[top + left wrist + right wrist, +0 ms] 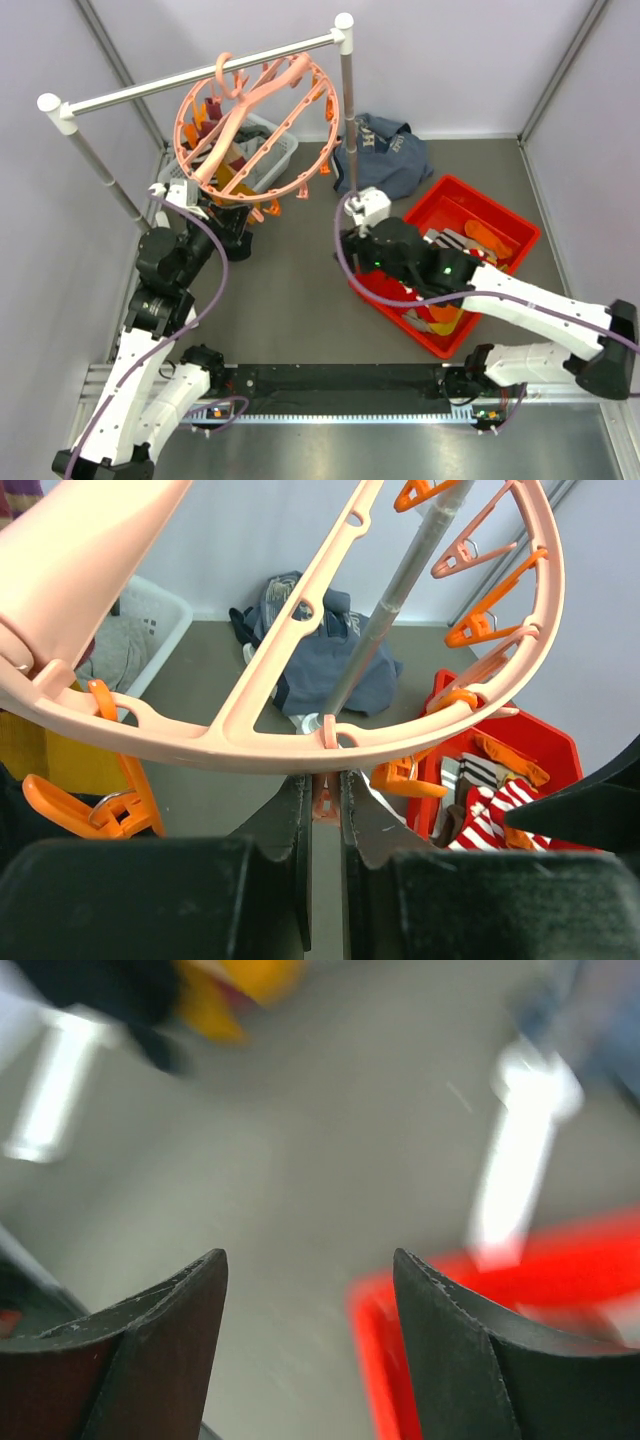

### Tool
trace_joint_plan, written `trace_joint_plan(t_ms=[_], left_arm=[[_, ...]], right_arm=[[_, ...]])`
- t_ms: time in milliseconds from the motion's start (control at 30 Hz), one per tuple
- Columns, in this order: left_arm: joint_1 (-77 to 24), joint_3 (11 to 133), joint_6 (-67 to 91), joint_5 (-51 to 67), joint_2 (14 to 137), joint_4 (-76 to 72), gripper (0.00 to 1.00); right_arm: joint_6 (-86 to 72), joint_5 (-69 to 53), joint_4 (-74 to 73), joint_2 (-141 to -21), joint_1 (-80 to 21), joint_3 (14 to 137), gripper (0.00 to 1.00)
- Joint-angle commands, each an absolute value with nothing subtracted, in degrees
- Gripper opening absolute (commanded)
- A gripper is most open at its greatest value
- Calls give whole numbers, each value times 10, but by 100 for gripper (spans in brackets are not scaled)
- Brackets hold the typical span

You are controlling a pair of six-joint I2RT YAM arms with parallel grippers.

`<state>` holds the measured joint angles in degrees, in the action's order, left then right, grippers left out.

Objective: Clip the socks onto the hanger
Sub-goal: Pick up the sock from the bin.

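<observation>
The salmon-pink ring hanger (255, 125) hangs by its hook from the rail. Its rim (300, 745) crosses the left wrist view. Just under that rim my left gripper (325, 783) is shut on a small clip peg (326, 802); from above it sits at the ring's lower edge (238, 212). Red-and-white striped socks (495, 815) and an orange sock (490, 238) lie in the red bin (512, 216). My right gripper (310, 1260) is open and holds nothing. It hovers over the bin's left rim (375, 1360), near the stand's post (352, 232). Its view is blurred.
A white-and-grey rail stand (200, 78) carries the hanger, with one post (347, 120) between the arms. A navy garment (385, 150) lies behind the bin. A white basket (278, 145) holding yellow cloth stands under the hanger at the back left.
</observation>
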<state>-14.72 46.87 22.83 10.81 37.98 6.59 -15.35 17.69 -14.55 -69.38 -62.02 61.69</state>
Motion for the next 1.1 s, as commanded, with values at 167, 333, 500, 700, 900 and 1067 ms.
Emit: trace_joint_plan(t_ms=[167,333,500,700,900,1067], left_arm=[[-147,446,214,100,371,40,6],[-147,446,212,95,367,42,6],[-147,444,213,95,367,41,6],[-147,444,213,95,367,41,6],[-147,444,214,97,366,40,6],[-147,444,214,98,366,41,6]], right_arm=[[-316,272,-502,-562,-458,537,61],[-327,232,-488,-529,-350,467,56],[-319,145,-411,-533,-295,407,54],[-311,125,-360,-541,-265,359,49],[-301,130,-346,-556,-261,349,33],[-293,127,-368,-539,-261,363,5]])
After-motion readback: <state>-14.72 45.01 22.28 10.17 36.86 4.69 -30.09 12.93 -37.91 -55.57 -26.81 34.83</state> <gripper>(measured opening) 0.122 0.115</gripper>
